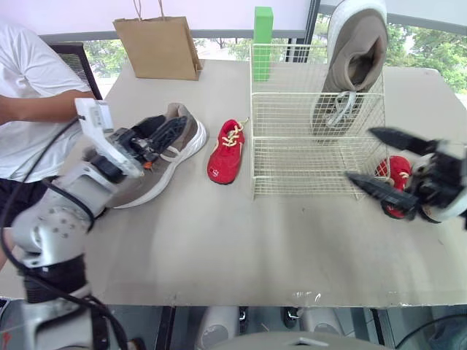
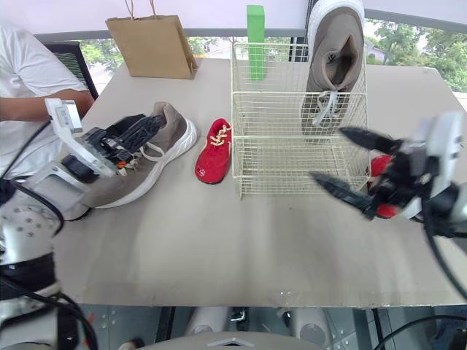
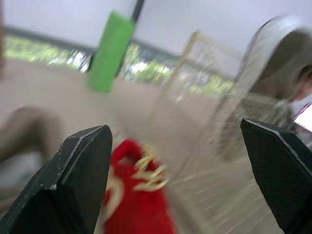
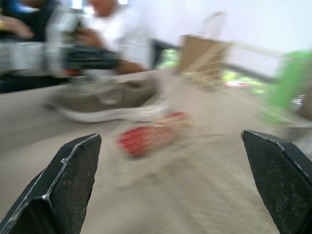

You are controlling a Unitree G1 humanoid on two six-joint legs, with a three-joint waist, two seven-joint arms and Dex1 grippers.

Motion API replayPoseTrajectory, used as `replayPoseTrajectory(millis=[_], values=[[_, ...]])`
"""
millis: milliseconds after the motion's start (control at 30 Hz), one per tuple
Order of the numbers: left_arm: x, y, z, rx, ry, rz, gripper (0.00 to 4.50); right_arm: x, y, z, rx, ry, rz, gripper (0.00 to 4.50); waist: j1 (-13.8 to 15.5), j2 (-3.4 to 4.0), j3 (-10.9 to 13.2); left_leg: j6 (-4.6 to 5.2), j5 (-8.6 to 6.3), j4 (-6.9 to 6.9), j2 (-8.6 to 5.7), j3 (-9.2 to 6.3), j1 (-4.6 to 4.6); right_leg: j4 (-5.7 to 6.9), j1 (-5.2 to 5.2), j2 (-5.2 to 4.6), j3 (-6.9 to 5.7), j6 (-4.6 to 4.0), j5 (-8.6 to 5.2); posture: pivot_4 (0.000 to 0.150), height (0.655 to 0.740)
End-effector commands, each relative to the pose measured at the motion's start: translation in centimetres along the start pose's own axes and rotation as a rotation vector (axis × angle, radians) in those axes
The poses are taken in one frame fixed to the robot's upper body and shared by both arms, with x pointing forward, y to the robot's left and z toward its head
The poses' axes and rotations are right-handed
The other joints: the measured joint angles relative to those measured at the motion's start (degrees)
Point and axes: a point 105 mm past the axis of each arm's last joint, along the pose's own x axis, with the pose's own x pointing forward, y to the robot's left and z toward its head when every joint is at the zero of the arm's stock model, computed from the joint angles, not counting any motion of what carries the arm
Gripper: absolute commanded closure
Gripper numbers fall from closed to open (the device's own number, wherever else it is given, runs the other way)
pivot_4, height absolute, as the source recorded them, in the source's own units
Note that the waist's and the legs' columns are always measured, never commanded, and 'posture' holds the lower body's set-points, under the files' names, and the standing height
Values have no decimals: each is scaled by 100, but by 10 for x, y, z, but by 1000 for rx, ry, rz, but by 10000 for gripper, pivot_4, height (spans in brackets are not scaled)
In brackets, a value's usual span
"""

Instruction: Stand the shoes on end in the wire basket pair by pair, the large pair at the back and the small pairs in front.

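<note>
Just beside wire basket [image 1: 292, 162], red shoe [image 1: 226, 154]

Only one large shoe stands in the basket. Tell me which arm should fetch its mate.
Left. The left end effector hovers open over the taupe sneaker lying left of the wire basket; the right end effector is open beyond the basket's other side, beside a small red shoe.
</note>
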Motion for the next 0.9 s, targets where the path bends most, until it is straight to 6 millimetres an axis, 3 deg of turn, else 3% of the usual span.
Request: replayPoseTrajectory(millis=[33,200,333,467,567,667,733,900], values=[[-13,28,12,97,164,46,0,17,20,3,-36,-33,77,450,0,-7,2,0,-1,-1,-2,4,-2,1,-8,-4,-1,0,0,1500,7400],[-28,77,25,175,411,58,0,38,34,6,-4,-84,175,450,74,-7,3,-2,-2,-22,-10,17,-16,-21,-27,-5,-26,-4,2,1500,7400],[-22,101,16,307,655,15,0,39,41,2,-5,-90,180,450,191,-17,-5,-18,19,-75,-31,41,-15,-49,-35,-9,-31,-26,16,1500,7400],[-2,93,-3,337,845,-104,0,36,42,8,-31,-117,123,450,256,-33,-12,24,22,-64,-34,54,-82,-73,-72,1,-33,-21,17,1500,7400],[16,88,-29,392,934,-161,0,33,44,5,-36,-99,66,450,263,-45,-15,37,16,-51,-46,54,-110,-75,-87,-2,-35,12,26,1500,7400],[19,79,-56,364,1046,-244,0,29,54,7,-18,-100,58,450,255,-44,-16,47,9,-50,-55,54,-105,-72,-85,-15,-33,29,17,1500,7400],[18,72,-68,310,1080,-292,4962,25,57,4,-10,-65,59,0,258,-37,-21,51,7,-50,-61,53,-94,-69,-73,-26,-34,38,11,1500,7400],[16,64,-70,168,1026,-324,24759,15,57,2,14,-15,37,0,257,-29,-32,89,-16,-25,-69,57,-92,-69,-62,-44,-27,46,11,1500,7400]])
